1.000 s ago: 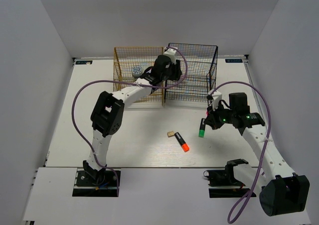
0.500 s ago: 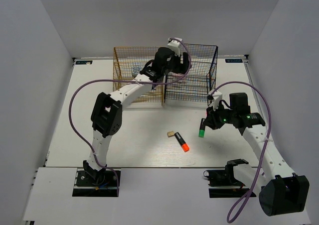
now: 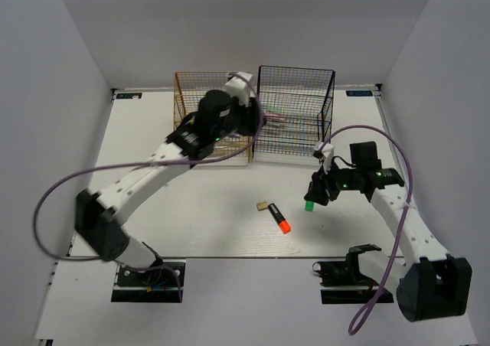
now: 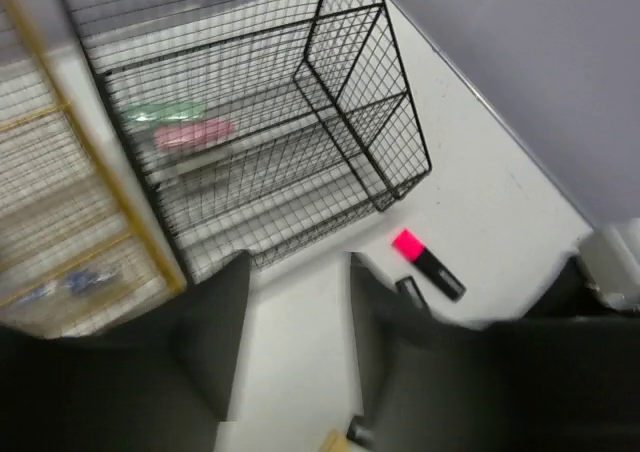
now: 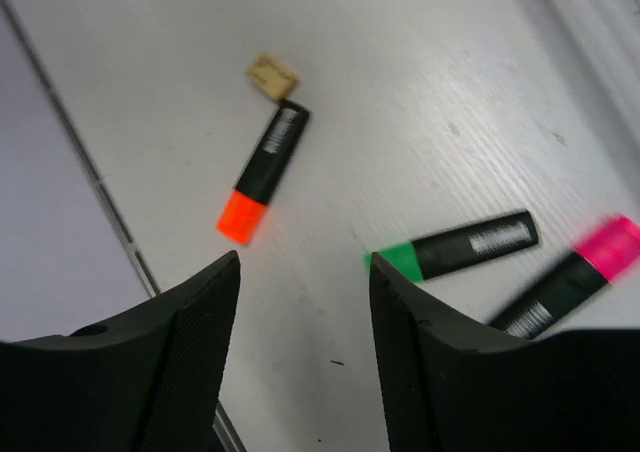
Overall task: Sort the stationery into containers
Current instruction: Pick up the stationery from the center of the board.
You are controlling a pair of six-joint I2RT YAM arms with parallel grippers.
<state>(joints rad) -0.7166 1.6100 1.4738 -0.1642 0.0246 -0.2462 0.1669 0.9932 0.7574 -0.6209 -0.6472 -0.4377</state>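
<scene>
While the left gripper [image 4: 297, 272] hangs beside the racks at the twelve o'clock edge of the table [image 3: 191, 223], its fingers stand moderately apart with nothing between them, so it appears free for another pick. Its wrist view shows the black wire rack [image 4: 350, 102] with the gold rack [image 4: 60, 202] just beside it at nine o'clock. A pastel pink highlighter [image 4: 190, 134] and a pastel green highlighter [image 4: 160, 112] lie on a tier inside the black wire rack, which suggests pens are being collected there.

The right gripper [image 5: 303, 270] hovers at roughly four o'clock of that rack, fingers wide and empty, over the loose pens; the stance reads as lining up a grasp. In its wrist view the table holds a green-capped highlighter [image 5: 455, 250], a pink-capped highlighter [image 5: 570, 277] just at its four o'clock, an orange-capped highlighter [image 5: 262, 172] away at nine o'clock, and a tan eraser [image 5: 272, 76] just beside that pen's tail.

Each black barrel carries a white label. The print is too blurred to read, and no brand is legible.
</scene>
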